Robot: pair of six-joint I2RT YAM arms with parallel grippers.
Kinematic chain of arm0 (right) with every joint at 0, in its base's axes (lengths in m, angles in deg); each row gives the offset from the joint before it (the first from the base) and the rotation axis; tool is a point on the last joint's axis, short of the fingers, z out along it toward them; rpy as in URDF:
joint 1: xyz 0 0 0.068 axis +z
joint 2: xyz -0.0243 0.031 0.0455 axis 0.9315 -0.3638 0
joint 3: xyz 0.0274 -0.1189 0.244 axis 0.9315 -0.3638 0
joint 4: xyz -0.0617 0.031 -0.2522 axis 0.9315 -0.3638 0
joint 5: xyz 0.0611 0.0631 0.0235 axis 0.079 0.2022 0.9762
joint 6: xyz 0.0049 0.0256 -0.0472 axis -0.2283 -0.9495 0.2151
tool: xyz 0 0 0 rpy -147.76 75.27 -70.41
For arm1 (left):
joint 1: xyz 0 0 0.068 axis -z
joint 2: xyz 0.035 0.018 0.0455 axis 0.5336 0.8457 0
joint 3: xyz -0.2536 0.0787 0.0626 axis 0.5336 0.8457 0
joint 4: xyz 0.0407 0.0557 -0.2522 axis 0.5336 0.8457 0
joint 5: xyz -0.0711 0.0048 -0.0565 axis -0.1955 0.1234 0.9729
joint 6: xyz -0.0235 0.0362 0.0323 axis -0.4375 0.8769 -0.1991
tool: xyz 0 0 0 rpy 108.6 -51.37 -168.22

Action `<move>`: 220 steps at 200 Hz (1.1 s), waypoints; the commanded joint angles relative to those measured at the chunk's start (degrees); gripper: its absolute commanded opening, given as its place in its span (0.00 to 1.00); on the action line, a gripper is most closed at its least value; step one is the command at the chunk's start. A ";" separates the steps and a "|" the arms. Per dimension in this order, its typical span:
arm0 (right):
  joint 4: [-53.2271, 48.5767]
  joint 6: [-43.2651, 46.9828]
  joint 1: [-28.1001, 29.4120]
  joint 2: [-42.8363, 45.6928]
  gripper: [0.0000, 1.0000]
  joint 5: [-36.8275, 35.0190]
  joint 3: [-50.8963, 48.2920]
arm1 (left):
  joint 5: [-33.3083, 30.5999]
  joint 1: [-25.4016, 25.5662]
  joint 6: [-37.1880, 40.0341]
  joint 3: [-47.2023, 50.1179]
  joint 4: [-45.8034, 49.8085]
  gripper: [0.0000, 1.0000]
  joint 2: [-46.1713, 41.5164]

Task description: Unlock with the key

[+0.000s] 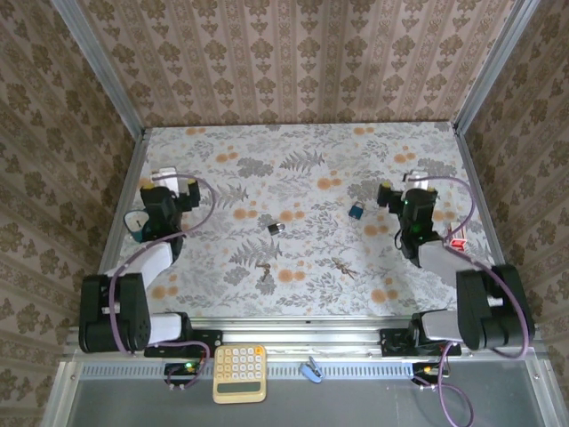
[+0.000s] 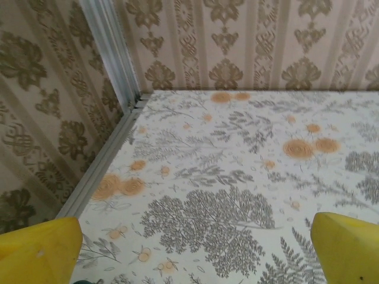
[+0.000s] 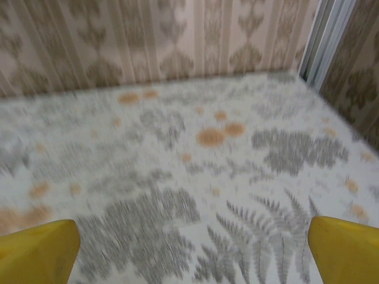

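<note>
OK, padlock (image 1: 276, 229) sits mid-frame on the surface (image 1: 222, 142). What looks like the key (image 1: 342, 267) lies lower right of it, well apart. There's a small dark bit (image 1: 265, 274) below the lock, can't tell what. Both pincers are wide and hold nothing: left pincer (image 1: 175, 181) at the left of the frame, right pincer (image 1: 411, 185) at the right. We judge the pick not yet begun. We'd send the right one for the key, low and flat, gripping the head. Left one pins the lock body so it won't skate.

Padlock (image 1: 276, 229), key (image 1: 342, 267) (apart) on table (image 1: 302, 160)
</note>
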 commanded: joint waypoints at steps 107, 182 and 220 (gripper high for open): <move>-43.91 -32.52 2.61 6.74 0.64 21.38 16.78 | 25.71 -4.24 -38.73 -4.35 42.85 0.97 -15.07; -54.75 -30.33 21.73 -5.82 0.51 24.63 26.67 | 31.42 8.63 -43.99 3.94 50.77 0.80 -20.66; -59.18 -29.84 31.63 -15.89 0.42 23.86 34.02 | 30.18 11.48 -47.65 6.18 54.25 0.72 -20.66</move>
